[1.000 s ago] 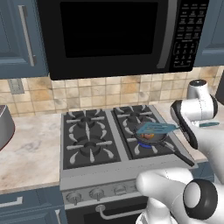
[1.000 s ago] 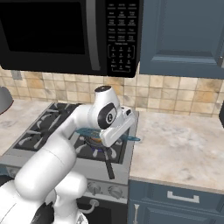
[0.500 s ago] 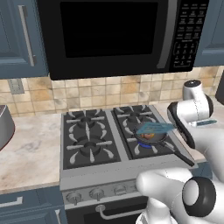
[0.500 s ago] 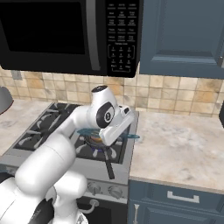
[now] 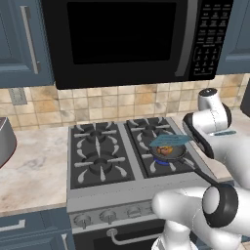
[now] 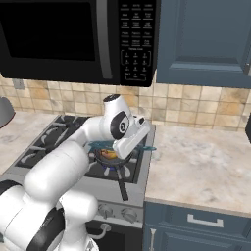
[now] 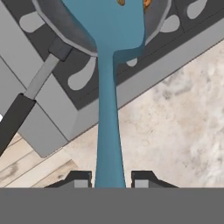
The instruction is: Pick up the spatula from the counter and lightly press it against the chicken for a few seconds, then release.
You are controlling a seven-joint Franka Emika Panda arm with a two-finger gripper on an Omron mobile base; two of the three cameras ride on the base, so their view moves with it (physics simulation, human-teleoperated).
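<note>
Your gripper (image 7: 110, 180) is clamped on the spatula (image 7: 109, 109). In the hand view the two dark fingertips (image 7: 81, 178) press against either side of the blue handle at 6 o'clock. The handle runs up toward 12 o'clock, where the wide blade lies over the pan (image 7: 65, 30). The pan's grey-and-black handle slants off toward 8 o'clock.

In the left base view the pan sits at 3 o'clock on the front right burner of the stove (image 5: 97, 156). The blade is level above it, with the orange chicken (image 5: 166, 151) just under the blade. You cannot tell from any view whether blade and meat touch.

From the right base view the spatula's handle end pokes out past the hand toward 3 o'clock, over the stove's edge.

A beige marbled counter (image 6: 206, 162) flanks the stove on both sides, and the stretch at 3 o'clock in the right base view is broad. A black microwave (image 5: 122, 41) hangs over the stove at 12 o'clock. Tan tile backsplash (image 5: 122, 105) runs beneath it, and dark blue cabinets (image 6: 206, 39) sit to either side. A grey pot (image 5: 5, 141) stands on the counter at 9 o'clock in the left base view, cut off by the frame edge, with a wall outlet (image 5: 17, 96) above it.
</note>
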